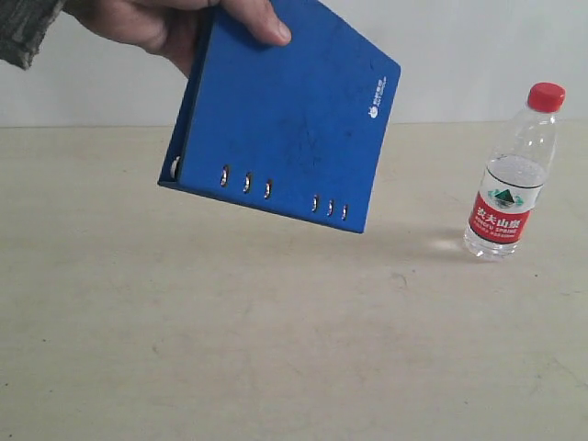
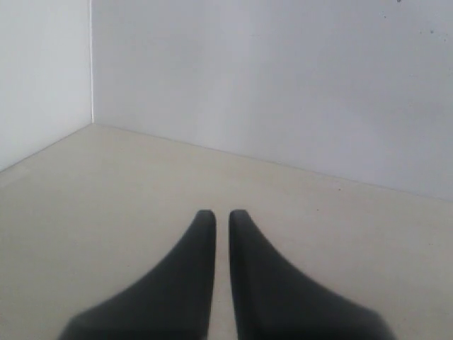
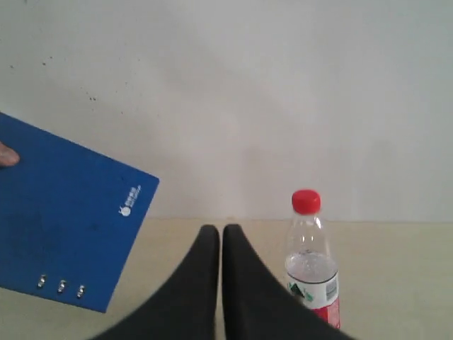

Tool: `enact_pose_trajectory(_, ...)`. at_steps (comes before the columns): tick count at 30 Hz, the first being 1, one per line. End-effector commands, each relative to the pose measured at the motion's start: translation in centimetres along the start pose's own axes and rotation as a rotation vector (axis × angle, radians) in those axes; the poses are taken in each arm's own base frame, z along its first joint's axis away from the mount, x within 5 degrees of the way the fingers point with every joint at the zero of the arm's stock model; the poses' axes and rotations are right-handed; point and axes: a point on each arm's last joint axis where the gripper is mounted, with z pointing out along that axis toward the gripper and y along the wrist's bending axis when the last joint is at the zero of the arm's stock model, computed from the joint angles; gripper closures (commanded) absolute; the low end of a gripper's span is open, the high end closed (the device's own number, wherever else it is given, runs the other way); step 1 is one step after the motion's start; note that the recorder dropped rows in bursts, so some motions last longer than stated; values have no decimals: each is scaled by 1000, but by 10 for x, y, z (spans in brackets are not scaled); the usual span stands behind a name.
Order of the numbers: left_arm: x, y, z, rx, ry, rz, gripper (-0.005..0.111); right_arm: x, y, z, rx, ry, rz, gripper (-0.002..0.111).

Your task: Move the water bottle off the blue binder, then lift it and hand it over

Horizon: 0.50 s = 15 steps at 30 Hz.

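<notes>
1. The water bottle (image 1: 511,175) stands upright on the table (image 1: 276,349) at the right of the exterior view. Its long axis is vertical, the red cap is on top, and the red-and-white label faces the camera.
2. The blue binder (image 1: 285,119) is off the table, held in the air at the upper left by a person's hand (image 1: 161,23). The thumb lies over its top edge.
3. The binder is tilted, with its broad cover turned towards the camera. The spine edge with the metal rivets is lowest and slopes down to the right. The small white logo sits near the upper right corner.
4. Binder and bottle are well apart, with bare tabletop between them. Nothing stands around the bottle, and a plain pale wall (image 1: 478,55) rises behind the table.
5. The left gripper (image 2: 221,216) points at bare tabletop and the wall corner. Its jaws are drawn together with only a thin slit between them, and they hold nothing.
6. The right gripper (image 3: 221,230) also has its jaws closed together and empty. Whether the tips actually touch is hard to judge from this angle.
7. In the right wrist view the bottle stands just beyond one finger, and the binder hangs off to the other side.
</notes>
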Motion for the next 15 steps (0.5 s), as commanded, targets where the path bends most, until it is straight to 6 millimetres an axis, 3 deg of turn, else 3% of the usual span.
enact_pose_trajectory(1, 1, 0, 0, 1, 3, 8, 100, 63, -7, 32, 1, 121, 102, 108)
enact_pose_trajectory(3, 1, 0, 0, 1, 3, 8, 100, 80, -10, 38, 5, 101, 32, 108)
enact_pose_trajectory(7, 1, 0, 0, 3, 3, 8, 100, 107, -12, 46, -40, -100, -307, 108)
enact_pose_trajectory(11, 1, 0, 0, 3, 3, 8, 100, 135, -25, 40, 111, 207, -210, 108)
enact_pose_trajectory(15, 1, 0, 0, 3, 3, 8, 100, 133, -37, 37, 368, 182, -97, 108)
